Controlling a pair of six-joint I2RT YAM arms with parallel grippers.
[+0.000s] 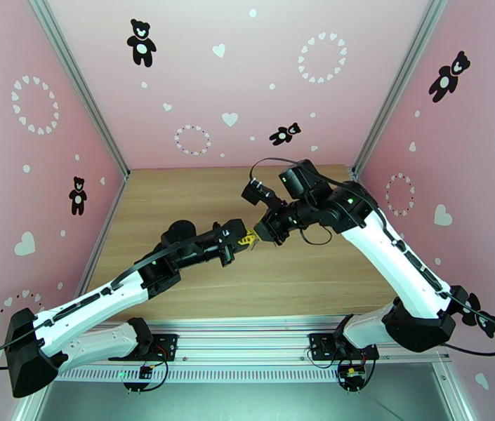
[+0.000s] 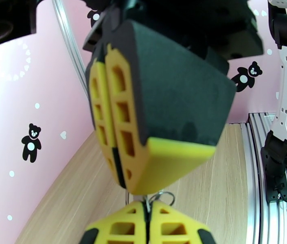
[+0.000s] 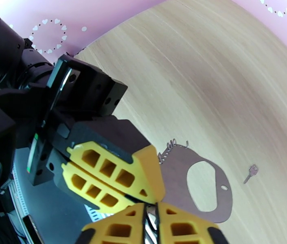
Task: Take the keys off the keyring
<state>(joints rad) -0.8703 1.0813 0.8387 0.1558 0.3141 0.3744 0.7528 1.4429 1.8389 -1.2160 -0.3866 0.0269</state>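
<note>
The hands meet above the middle of the tabletop (image 1: 198,198), the left hand (image 1: 246,240) on the left and the right hand (image 1: 262,233) just right of it, tip to tip. Between the tips sits the ring cluster of the keyring (image 2: 162,197). In the right wrist view its oval loop extends right of the meeting tips, chain end nearest the left hand. One key (image 3: 250,174) lies on the tabletop, apart to the loop's right.
</note>
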